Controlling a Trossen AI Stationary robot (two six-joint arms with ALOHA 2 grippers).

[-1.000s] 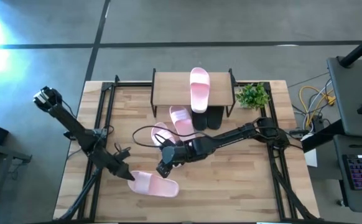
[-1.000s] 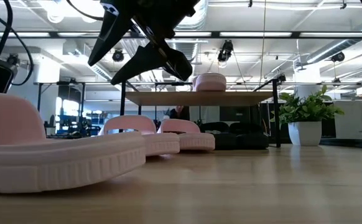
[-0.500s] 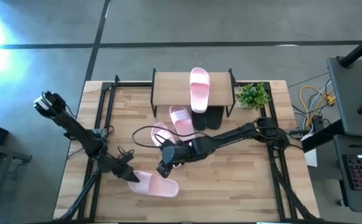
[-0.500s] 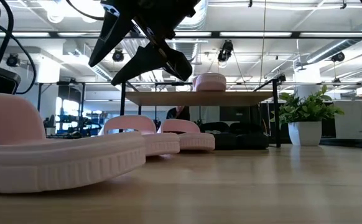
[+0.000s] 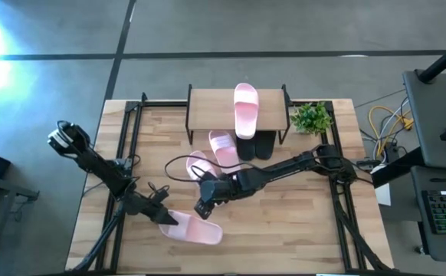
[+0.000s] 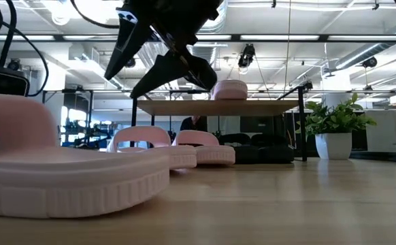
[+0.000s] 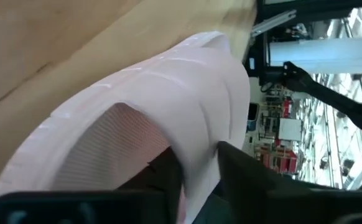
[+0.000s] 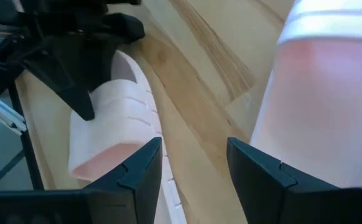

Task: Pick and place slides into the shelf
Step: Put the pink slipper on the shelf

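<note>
The nearest pale pink slide lies near the table's near edge, and my left gripper is shut on its strap. My right gripper hovers open just beyond it, toward the shelf, above the table, touching nothing. Two more pink slides rest soles down in front of the shelf. A further pink slide lies on the shelf's plank top. The black slides sit under it. My left gripper holds the pink slide by its wide strap, one finger under the strap inside the foot opening and the other finger outside it. The fingers come nearly level from the table's left side. The sole looks to lie on the table.
A small potted plant stands right of the shelf near the far edge. Black frame rails run along the table's left and right sides. Bare wood lies on the near right part of the table.
My left gripper has moved right, pushing farther into the near pink slide's opening. The slide has shifted a little to the right and toward the near edge. My right gripper has stayed open, hovering at about the same spot.
</note>
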